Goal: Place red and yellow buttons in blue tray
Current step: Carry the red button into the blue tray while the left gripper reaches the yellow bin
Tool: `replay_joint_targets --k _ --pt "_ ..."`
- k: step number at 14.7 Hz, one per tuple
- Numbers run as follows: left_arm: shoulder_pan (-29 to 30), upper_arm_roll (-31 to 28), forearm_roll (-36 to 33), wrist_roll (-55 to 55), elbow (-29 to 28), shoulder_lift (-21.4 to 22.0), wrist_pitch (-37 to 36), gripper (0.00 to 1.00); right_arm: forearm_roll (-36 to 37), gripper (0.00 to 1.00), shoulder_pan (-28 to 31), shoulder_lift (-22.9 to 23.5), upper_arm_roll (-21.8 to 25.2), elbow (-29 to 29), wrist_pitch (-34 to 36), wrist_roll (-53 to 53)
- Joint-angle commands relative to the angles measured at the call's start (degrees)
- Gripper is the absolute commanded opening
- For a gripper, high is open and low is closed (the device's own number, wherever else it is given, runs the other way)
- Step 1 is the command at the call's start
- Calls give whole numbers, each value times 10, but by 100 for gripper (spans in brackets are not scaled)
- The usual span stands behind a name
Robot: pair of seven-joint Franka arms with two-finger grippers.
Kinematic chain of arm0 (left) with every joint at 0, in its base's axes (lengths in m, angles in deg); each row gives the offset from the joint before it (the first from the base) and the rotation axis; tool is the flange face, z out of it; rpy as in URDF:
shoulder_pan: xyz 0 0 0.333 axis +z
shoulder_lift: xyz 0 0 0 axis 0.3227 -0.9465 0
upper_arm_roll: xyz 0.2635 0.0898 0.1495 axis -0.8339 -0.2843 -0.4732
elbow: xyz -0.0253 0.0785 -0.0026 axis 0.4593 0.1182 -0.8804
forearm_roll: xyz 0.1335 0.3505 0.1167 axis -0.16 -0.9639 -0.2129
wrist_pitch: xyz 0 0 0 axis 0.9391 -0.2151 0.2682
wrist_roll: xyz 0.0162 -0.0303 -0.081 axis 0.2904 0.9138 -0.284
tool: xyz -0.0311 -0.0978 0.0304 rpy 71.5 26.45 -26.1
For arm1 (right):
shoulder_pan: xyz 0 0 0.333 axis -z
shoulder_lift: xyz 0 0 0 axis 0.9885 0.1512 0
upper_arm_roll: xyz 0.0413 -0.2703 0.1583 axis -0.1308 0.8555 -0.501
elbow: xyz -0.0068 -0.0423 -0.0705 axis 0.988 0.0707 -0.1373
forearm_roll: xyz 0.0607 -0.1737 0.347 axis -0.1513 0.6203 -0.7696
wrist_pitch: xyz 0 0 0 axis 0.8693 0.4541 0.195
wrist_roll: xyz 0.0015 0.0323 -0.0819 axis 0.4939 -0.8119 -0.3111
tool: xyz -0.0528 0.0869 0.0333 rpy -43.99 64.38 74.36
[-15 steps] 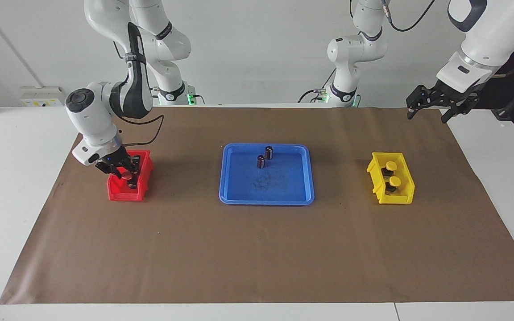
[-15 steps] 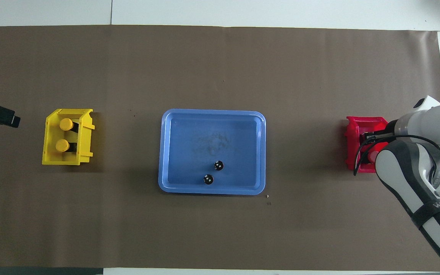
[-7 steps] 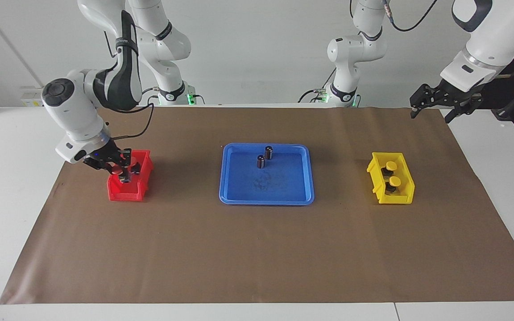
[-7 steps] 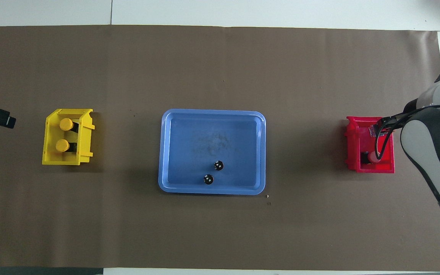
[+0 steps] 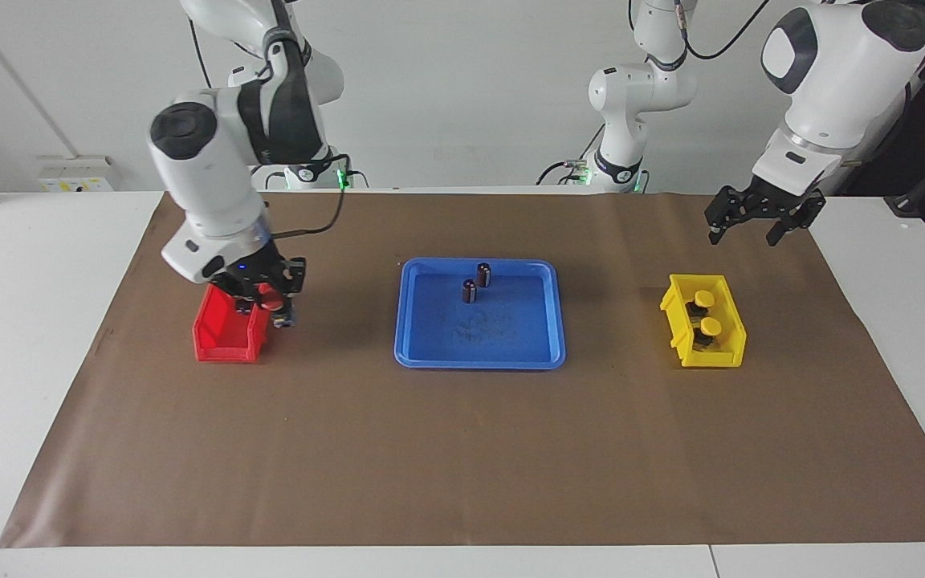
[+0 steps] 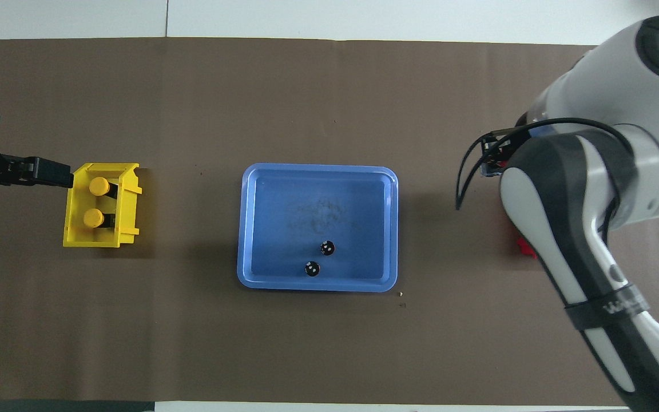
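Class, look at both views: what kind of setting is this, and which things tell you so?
Probably a robotics lab bench. Two white Franka arms, right gripper and left gripper, work over a table covered in brown paper, with a shallow blue plastic tray set out between small sorting bins.

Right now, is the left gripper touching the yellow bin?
Apart. The facing view shows the left gripper up in the air above the yellow bin, with brown table cover visible between them.

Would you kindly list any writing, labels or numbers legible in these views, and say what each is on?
White lettering on the black band round the right arm: too blurred to read.
Yellow marks on the wall plate: too small to read.
No other text shows.
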Motion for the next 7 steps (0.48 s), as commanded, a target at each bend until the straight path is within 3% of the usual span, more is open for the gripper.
replay_joint_targets --k 1,4,7 --pt "1 -5 -9 5 -35 14 37 100 -1 5 -85 56 1 -24 -35 -150" --pt "9 -5 -9 4 -65 1 93 100 0 7 -146 100 0 -33 -81 -231" --pt "16 -6 -9 4 -94 -60 199 87 2 10 -179 129 0 -17 -113 -278"
